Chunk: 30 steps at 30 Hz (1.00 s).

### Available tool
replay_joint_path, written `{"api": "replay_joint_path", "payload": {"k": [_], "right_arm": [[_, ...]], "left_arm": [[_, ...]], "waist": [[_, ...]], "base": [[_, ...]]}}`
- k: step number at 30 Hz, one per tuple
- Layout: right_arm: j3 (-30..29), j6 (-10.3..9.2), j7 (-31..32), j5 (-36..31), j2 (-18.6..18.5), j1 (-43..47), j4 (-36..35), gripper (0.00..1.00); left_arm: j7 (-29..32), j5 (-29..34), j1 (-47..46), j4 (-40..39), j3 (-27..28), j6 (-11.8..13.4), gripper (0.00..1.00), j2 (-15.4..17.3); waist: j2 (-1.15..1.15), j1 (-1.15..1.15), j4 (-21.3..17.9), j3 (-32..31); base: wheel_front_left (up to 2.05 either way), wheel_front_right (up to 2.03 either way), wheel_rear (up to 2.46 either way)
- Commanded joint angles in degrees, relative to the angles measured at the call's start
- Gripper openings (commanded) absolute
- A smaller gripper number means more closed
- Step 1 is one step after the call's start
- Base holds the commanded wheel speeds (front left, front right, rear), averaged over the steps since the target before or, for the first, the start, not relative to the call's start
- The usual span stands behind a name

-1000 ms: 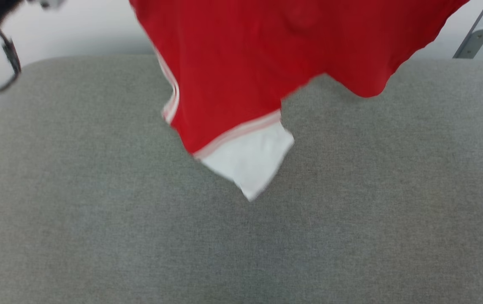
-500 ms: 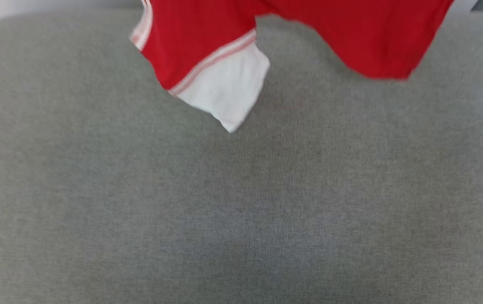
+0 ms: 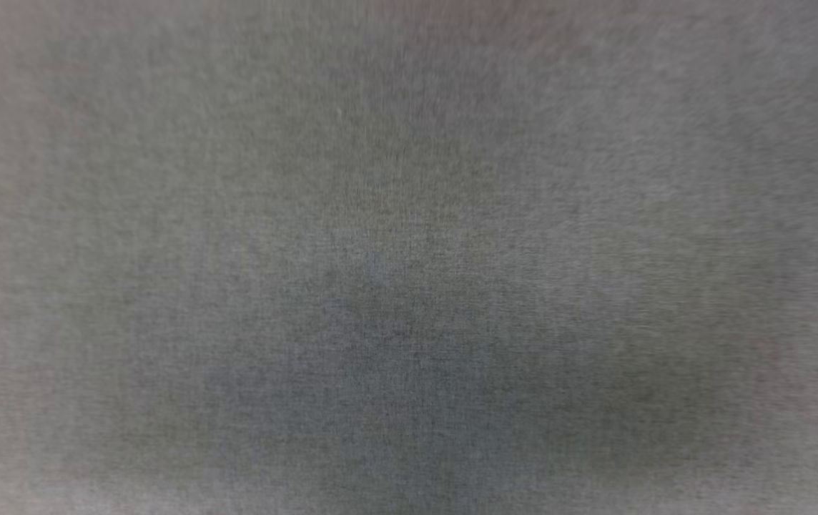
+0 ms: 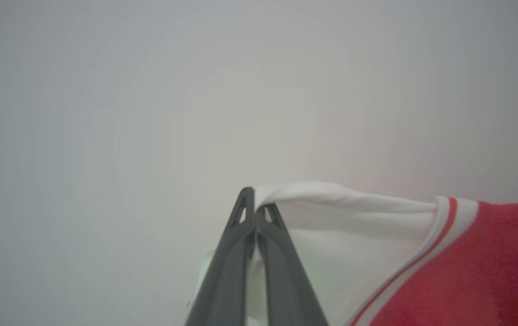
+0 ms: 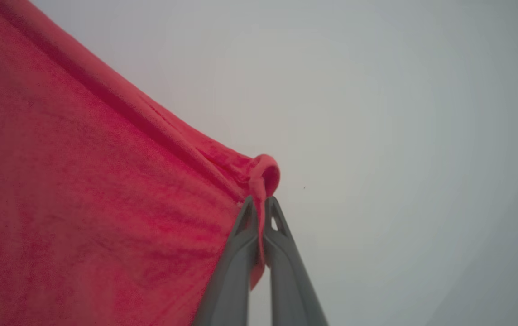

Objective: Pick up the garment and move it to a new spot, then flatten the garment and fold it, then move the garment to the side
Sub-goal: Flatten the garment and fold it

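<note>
Hanging from both grippers, the garment [image 4: 458, 271] is aloft; the left gripper [image 4: 255, 207] is clamped at its tips on a white sleeve edge, the right gripper [image 5: 262, 203] on a red hem fold; pickup looks done; setting down, flattening, folding, shifting aside remain.

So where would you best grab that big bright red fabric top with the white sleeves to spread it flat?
At two outer edges of the large red fabric top: its white sleeve rim, pinched by the left gripper, and a rolled red edge, pinched by the right gripper. Come edge-on, one finger each side; the thin cloth bunches there and probably hangs spread between them.
</note>
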Motion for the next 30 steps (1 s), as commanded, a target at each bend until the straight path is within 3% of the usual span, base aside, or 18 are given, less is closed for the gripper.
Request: {"api": "replay_joint_path", "payload": {"k": [1, 6, 12, 21, 24, 30], "right_arm": [[-1.53, -0.11, 0.03, -1.87, 0.53, 2.56, -0.9, 0.0], [-7.38, -0.11, 0.01, -9.25, 3.13, 9.66, -4.22, 0.0], [-6.14, -0.11, 0.0, -8.17, 3.91, 16.04, -0.78, 0.0], [4.28, -0.11, 3.83, 4.79, 4.18, 26.25, 5.03, 0.0], [8.94, -0.11, 7.02, 11.46, 2.92, 31.02, 2.9, 0.0], [16.24, -0.11, 15.1, 25.13, -3.53, 43.31, -7.58, 0.0]], "left_arm": [[-0.9, -0.1, 0.05, 0.76, 0.29, 0.34, 0.0, -0.45], [-3.77, -0.78, 2.73, 4.41, 0.56, -1.41, 0.0, -2.12], [-4.22, -1.28, 9.95, 7.16, -0.37, -4.01, 0.0, -3.27], [2.79, -3.95, 24.8, 12.73, -2.76, -10.25, 0.0, -4.38], [6.67, -5.05, 30.48, 13.1, -3.85, -11.65, 0.0, -4.05], [14.21, -8.83, 44.29, 8.9, -6.06, -12.46, 0.0, -2.64]], "waist": [[0.0, 0.0, 1.38, 5.77], [0.0, 0.0, 2.83, 6.86], [0.0, 0.0, 3.6, 3.44], [0.0, 0.0, 3.19, -6.46], [0.0, 0.0, 2.84, -9.89], [0.0, 0.0, 2.44, -16.35]], "base": [[0.0, 0.0, 0.0], [0.0, 0.0, 0.0], [0.0, 0.0, 0.0], [0.0, 0.0, 0.0], [0.0, 0.0, 0.0], [0.0, 0.0, 0.0]]}}
